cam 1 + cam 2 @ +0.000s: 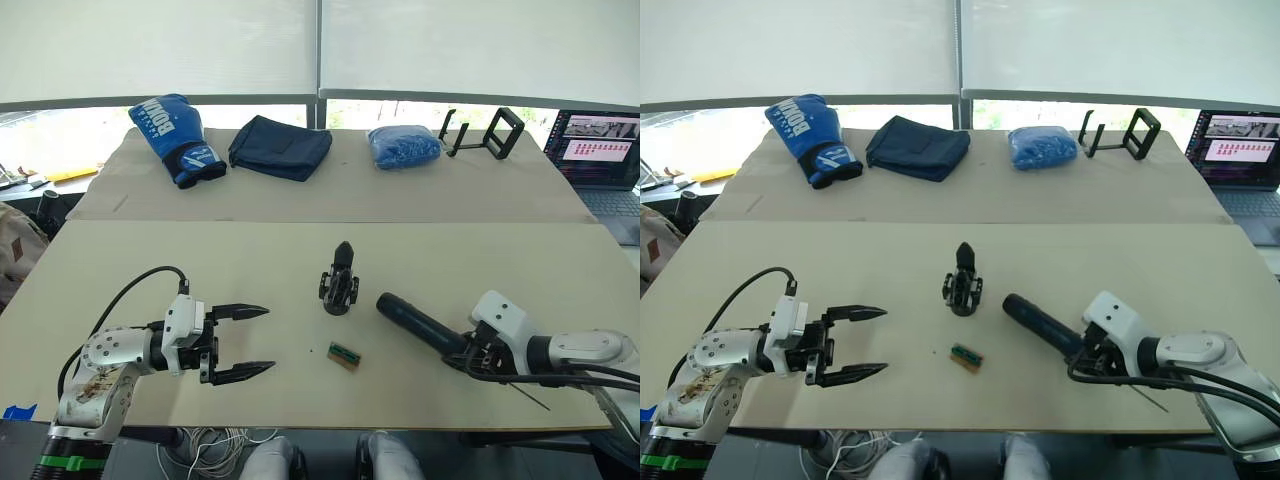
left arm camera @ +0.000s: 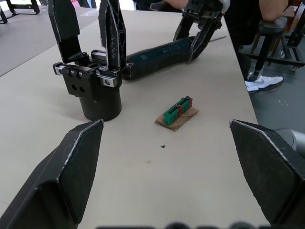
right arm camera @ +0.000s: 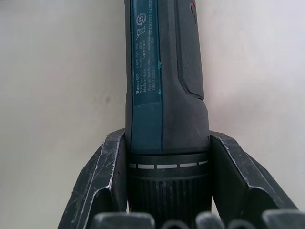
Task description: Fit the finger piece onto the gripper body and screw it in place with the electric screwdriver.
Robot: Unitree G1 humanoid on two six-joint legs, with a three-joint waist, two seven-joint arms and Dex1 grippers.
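Note:
The gripper body stands upright on its round base in the middle of the table, with two pointed black fingers rising from it. I cannot tell which of them is the finger piece. Right of it the electric screwdriver lies flat, its rounded end toward the body and its thin bit toward the table's front edge. My right gripper is shut on the screwdriver's collar, a finger on each side. My left gripper rests open to the left of the body, nothing between its fingertips.
A small green-brown block lies in front of the gripper body. Along the back of the table sit a blue boxing glove, a dark cloth bundle, a blue bundle and black stands. A laptop is at the far right.

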